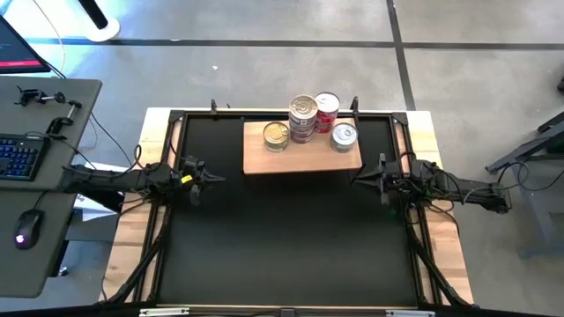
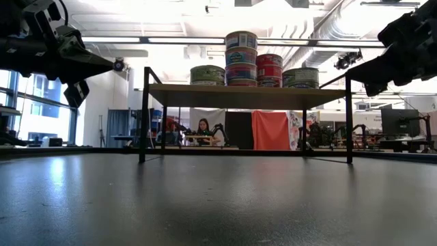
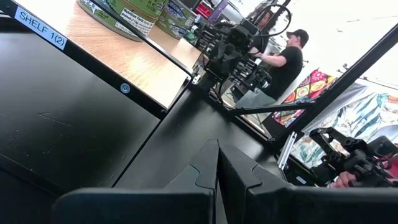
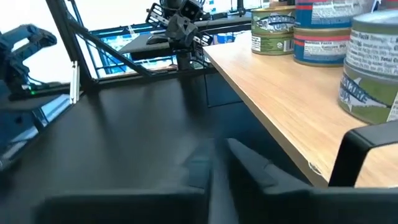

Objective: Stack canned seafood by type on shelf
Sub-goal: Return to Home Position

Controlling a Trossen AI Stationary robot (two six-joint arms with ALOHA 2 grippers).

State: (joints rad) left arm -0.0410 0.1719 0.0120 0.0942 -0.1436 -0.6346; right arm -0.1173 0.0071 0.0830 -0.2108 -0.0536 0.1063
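Note:
The light wooden shelf (image 1: 301,155) stands on thin black legs at the far middle of the black mat. On it sit a green-sided tin (image 1: 276,135), a tall stack of tins (image 1: 303,118), a red-sided stack (image 1: 327,112) and a silver-lidded tin (image 1: 344,136). In the low view the tins (image 2: 241,58) stand in a row on the board. My left gripper (image 1: 217,179) hangs shut and empty left of the shelf. My right gripper (image 1: 356,182) hangs shut and empty at the shelf's near right corner.
A black frame (image 1: 176,119) borders the mat, with wooden table edges (image 1: 132,238) outside it. A desk with a keyboard (image 1: 19,157) and mouse stands to the left. People (image 3: 283,59) are in the room beyond the table.

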